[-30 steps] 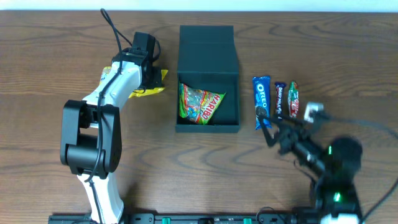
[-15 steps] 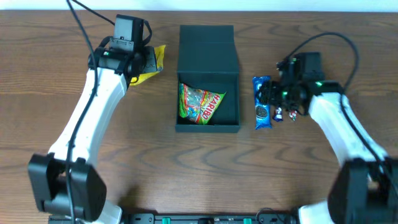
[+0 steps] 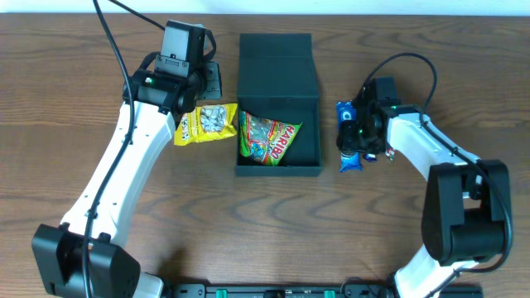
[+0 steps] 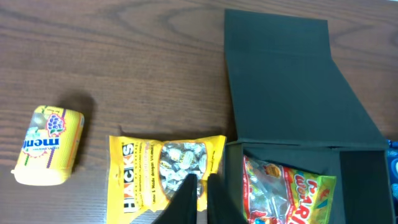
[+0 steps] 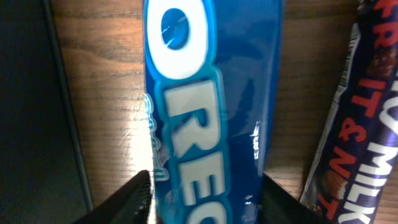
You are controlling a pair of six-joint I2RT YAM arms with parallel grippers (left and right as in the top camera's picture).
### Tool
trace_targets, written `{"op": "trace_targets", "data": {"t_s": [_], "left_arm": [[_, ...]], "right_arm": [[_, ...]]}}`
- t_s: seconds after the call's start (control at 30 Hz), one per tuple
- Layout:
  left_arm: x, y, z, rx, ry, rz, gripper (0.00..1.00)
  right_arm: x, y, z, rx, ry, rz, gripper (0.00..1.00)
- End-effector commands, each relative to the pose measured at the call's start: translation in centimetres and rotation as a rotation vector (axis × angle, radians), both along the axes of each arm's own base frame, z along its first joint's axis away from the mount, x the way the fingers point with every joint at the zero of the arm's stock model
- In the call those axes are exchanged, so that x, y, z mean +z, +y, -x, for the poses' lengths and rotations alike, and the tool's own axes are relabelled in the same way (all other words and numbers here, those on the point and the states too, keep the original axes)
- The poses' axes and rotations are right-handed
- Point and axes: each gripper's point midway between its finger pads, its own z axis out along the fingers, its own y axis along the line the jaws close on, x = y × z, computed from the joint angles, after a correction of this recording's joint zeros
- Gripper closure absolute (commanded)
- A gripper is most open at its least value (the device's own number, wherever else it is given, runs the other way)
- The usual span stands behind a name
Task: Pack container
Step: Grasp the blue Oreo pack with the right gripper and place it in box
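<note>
Your container (image 3: 277, 66) sits mid-table with its lid flap laid open on the far side and a Haribo bag (image 3: 267, 138) inside. Just left of it, your left gripper (image 4: 199, 186) hovers above a yellow Hacks bag (image 4: 155, 165). Just right of it, your right gripper (image 5: 204, 186) is spread, its fingers (image 5: 134, 196) flanking an Oreo packet (image 5: 211, 93), with a chocolate bar (image 5: 367, 124) beside that.

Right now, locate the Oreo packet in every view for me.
Overhead: Oreo packet right of the container, under the right hand.
Left wrist: not clearly in it; only a blue sliver at the right edge.
Right wrist: fills the centre, between the hand's fingers.
Shared landmark: the container's dark wall, left of the packet in every view.
</note>
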Motion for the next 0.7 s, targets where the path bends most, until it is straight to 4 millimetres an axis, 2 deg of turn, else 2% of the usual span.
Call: {"op": "trace_targets", "data": {"t_s": [0.0,0.07,0.13,0.23,0.33,0.47,0.53,0.57,0.63,0.67], "left_arm": [[1.7,0.1,0.0,0.013,-0.034,0.014,0.9],[1.6,0.1,0.1,0.013,-0.028,0.013,0.9],[1.5,0.2,0.3,0.012,-0.021,0.011,0.9],[1.4,0.6,0.3,0.029,-0.018,-0.01,0.89],[1.2,1.8,0.4,0.066,-0.015,-0.062,0.85],[0.7,3.3,0.5,0.115,-0.007,-0.129,0.78],[0.1,3.4,0.4,0.12,0.01,-0.129,0.76],[-0.4,3.4,0.3,0.121,0.02,-0.132,0.69],[-1.8,3.2,0.0,0.115,0.054,-0.137,0.38],[-2.3,3.1,0.0,0.113,0.067,-0.138,0.33]], "right_arm": [[0.2,0.1,-0.7,0.009,-0.019,0.026,0.6],[0.4,0.1,-0.9,0.009,-0.022,0.025,0.66],[1.7,0.1,-1.6,0.007,-0.027,0.028,0.75],[4.9,-0.2,-3.3,0.011,-0.05,0.052,0.8],[9.1,0.1,-4.7,0.018,-0.076,0.049,0.83],[13.8,1.2,-5.0,0.044,-0.092,0.046,0.85],[15.1,3.0,-4.5,0.091,-0.092,0.035,0.85],[15.1,4.5,-3.8,0.142,-0.081,0.019,0.85],[14.2,6.9,-2.0,0.204,-0.035,0.012,0.92],[13.8,7.7,-1.4,0.212,-0.018,0.012,0.93]]}}
